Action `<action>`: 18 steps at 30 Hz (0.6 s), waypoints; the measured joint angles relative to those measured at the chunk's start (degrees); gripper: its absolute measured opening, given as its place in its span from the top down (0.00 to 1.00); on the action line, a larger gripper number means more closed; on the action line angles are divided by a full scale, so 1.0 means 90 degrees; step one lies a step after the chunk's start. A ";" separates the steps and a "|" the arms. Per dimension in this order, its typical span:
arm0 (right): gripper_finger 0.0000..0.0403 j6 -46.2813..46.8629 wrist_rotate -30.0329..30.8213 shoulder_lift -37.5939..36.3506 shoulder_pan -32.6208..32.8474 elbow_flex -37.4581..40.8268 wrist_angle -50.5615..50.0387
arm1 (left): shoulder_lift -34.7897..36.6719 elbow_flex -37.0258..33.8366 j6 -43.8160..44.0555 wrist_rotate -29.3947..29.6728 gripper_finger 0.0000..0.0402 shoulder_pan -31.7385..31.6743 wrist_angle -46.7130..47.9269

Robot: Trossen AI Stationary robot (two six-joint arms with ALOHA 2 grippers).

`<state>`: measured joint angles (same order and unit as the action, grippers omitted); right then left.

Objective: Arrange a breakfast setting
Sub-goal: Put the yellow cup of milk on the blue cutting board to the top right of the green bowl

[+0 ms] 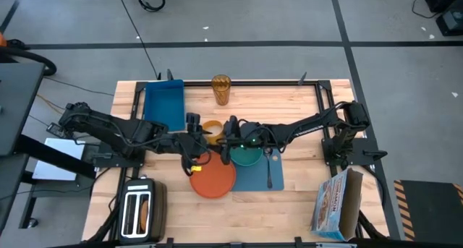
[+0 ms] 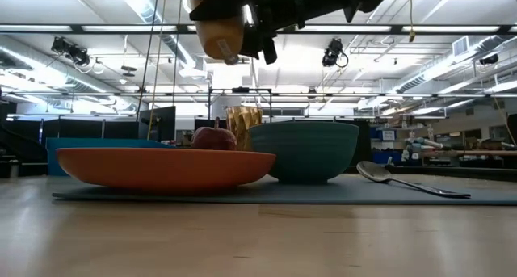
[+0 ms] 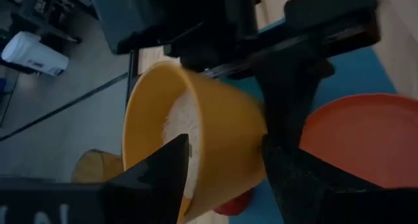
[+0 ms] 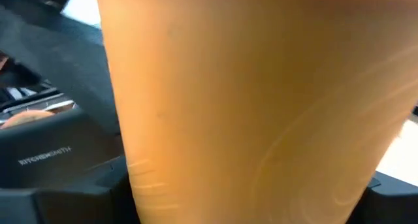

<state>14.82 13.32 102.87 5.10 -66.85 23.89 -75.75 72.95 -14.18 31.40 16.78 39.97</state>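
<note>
From above, both dark arms reach in to meet over the middle of the wooden table, just past the far edge of the flat blue rectangular placemat. Between them hangs the small orange plastic cup, which reads as a hand-over in the air. The round orange plate lies on the placemat's left end, the teal bowl beside it, and the metal spoon toward the right end. A deep blue plastic bin sits at the far left, an amber ribbed glass at the far edge, a silver two-slot toaster at the near left corner, and a cardboard box at the near right corner.

The low view shows the cup carried high, well clear of the plate, with a red apple behind the plate's rim. Bowl and spoon are apart.

In the left wrist view, the left gripper has its two fingers part open on either side of the cup's wall, so it does not hold the cup; another dark claw crosses behind.

In the right wrist view the cup's orange side fills nearly everything. The right gripper is at the cup and holds it. The crowded plate and bowl beneath leave little free placemat to set the cup down.
</note>
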 joint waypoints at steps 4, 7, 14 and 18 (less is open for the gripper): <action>0.21 0.0223 0.0134 0.0005 -0.0079 0.0000 -0.0130 | 0.0057 0.0000 0.0032 0.0006 0.49 0.0088 -0.0042; 0.21 0.0218 0.0132 0.0005 -0.0115 0.0000 -0.0116 | 0.0081 0.0000 0.0045 0.0064 0.49 0.0171 -0.0046; 0.21 0.0224 0.0203 0.0012 -0.0126 0.0000 -0.0089 | 0.0181 -0.0002 0.0246 0.0143 0.49 0.0252 0.0108; 0.21 0.0214 0.0283 0.0012 -0.0126 0.0000 -0.0088 | 0.0305 -0.0002 0.0429 0.0152 0.49 0.0302 0.0236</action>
<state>16.75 15.87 102.98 3.97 -66.85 23.10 -73.00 72.93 -10.32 32.77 19.50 42.09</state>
